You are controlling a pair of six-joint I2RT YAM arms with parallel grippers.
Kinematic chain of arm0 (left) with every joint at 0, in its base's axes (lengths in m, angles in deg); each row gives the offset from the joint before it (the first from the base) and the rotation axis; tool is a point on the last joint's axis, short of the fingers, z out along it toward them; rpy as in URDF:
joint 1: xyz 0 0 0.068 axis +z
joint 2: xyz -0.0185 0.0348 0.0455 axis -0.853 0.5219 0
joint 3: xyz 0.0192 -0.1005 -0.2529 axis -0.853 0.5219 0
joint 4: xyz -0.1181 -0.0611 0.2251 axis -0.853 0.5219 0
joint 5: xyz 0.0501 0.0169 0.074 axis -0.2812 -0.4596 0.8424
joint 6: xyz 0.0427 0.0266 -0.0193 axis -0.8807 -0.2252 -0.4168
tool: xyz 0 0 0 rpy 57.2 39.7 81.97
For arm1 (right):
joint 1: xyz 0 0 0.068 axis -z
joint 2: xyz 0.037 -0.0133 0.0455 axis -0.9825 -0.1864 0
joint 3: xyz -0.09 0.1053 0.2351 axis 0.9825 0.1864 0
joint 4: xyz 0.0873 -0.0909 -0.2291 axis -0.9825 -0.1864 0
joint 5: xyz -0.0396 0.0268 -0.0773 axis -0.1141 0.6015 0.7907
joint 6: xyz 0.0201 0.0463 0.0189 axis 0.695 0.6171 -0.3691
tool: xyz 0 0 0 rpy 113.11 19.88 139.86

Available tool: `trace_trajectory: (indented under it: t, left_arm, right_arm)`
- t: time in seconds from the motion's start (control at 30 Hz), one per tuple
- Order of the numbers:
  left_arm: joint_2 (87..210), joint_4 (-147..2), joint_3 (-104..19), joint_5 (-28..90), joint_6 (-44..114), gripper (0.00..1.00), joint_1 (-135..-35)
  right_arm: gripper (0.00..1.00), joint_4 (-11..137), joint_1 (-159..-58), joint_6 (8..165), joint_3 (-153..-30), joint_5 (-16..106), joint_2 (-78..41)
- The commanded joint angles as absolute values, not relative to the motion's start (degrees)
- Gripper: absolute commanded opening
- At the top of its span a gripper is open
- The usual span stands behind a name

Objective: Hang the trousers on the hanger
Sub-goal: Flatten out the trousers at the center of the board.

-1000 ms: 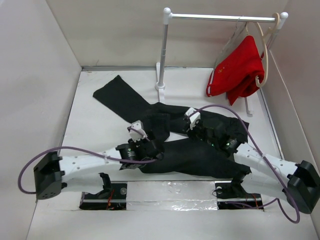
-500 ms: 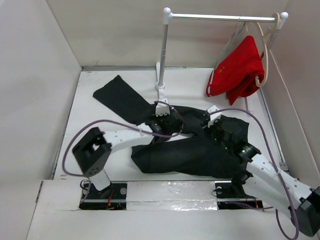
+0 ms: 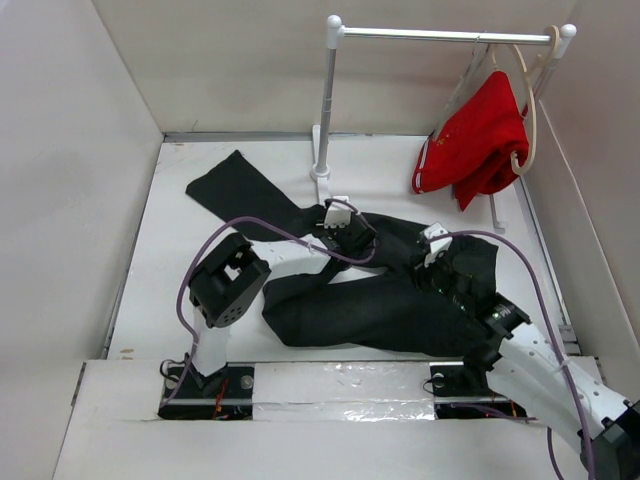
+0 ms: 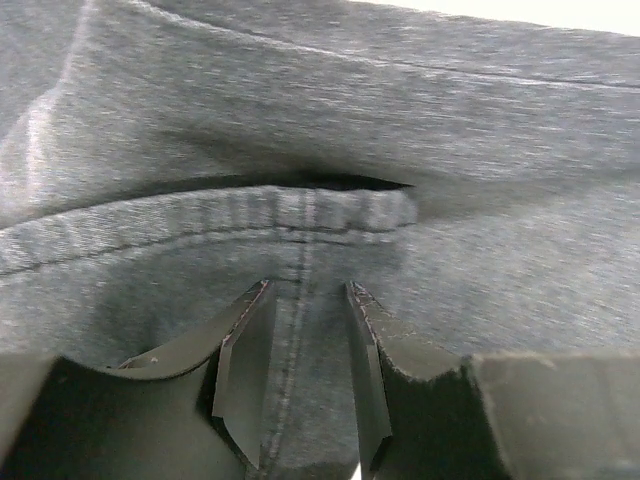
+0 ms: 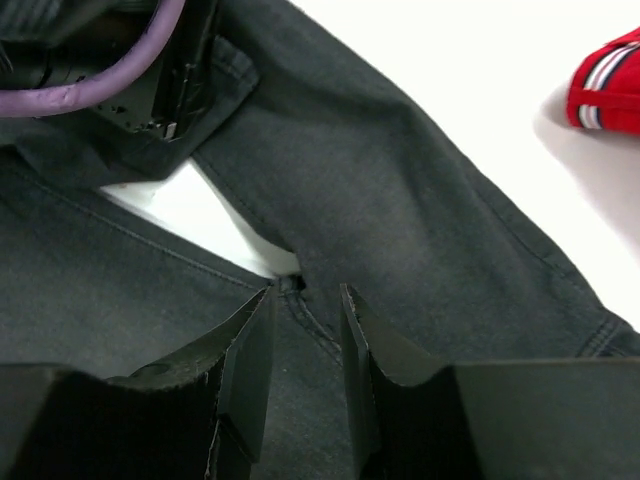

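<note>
Trousers [image 3: 370, 300]: crumpled flat on tabletop [image 3: 180, 250] | soft, heavy denim, will sag | grip at stitched hem or seam | my left fingers [image 4: 245, 350] narrowly parted astride a seam | my right fingers [image 5: 250, 350] narrowly parted over crotch seam | hanger: cannot tell.

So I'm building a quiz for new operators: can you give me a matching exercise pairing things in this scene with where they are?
Things:
1. trousers
2. red garment
3. left gripper
4. right gripper

Places:
A. hanging from the rail at back right
B. spread flat on the table
C. over the trousers, right of centre
D. over the trousers, near the rail's post

Pairs: 1-B, 2-A, 3-D, 4-C
</note>
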State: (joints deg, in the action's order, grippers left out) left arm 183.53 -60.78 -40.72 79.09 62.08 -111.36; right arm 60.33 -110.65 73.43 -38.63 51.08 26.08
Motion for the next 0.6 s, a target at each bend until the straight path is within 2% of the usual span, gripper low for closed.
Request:
trace_trajectory:
  t: [0.0, 0.2, 0.4, 0.57]
  left_arm:
    - [180.14, -63.06, -39.82, 79.13, 62.58, 0.32, -112.76]
    - [173.72, -68.95, -34.63, 79.05, 63.12, 0.31, -113.91]
    - [182.13, -64.39, -41.73, 79.57, 60.66, 0.34, -112.86]
    - [184.70, -65.88, -41.92, 77.21, 60.38, 0.33, -110.67]
  right_arm:
    - [0.38, 62.26, -110.19, 73.08, -38.61, 48.71, 25.04]
    - [0.38, 62.61, -110.19, 72.82, -38.61, 48.09, 22.67]
    - [0.38, 65.25, -110.19, 73.08, -38.69, 47.74, 22.40]
    - [0.38, 63.49, -110.19, 73.08, -39.48, 47.39, 23.10]
